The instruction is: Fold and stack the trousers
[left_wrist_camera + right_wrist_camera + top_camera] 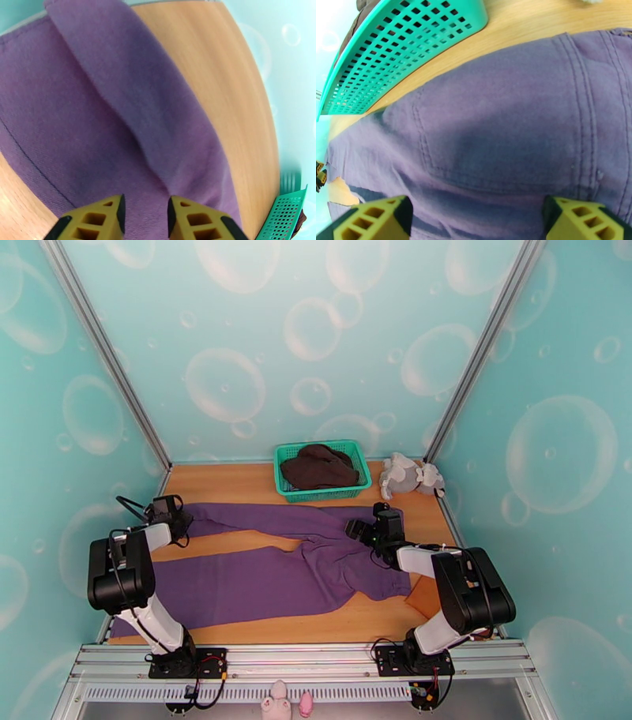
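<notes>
The trousers (300, 571) lie spread flat across most of the table (229, 477), waist to the right and both legs running off to the left with a wedge of bare wood showing between them. They are plain purple, soft and matte. Up close in the right wrist view the seat (505, 138) shows double-stitched seams and the outline of a back pocket, and in the left wrist view the leg (98, 118) has a fine twill weave, with a raised fold running down it. The near leg reaches almost to the table's front edge and the far leg's end sits close to the left wall. Free wood remains in a strip at the back left and at the front right corner. Behind the waist stands a green perforated plastic basket (324, 494) holding a dark brown garment (320, 465), and just to its right a grey plush toy (409, 475) leans in the corner. The left gripper (178, 518) is at the far leg's end, where its yellow ribbed fingers (100, 219) stand fairly close together with the fold leading into the gap. Whether they pinch the cloth I cannot tell. The right gripper (363, 529) is over the seat, its fingers (375, 217) spread wide and holding nothing.
</notes>
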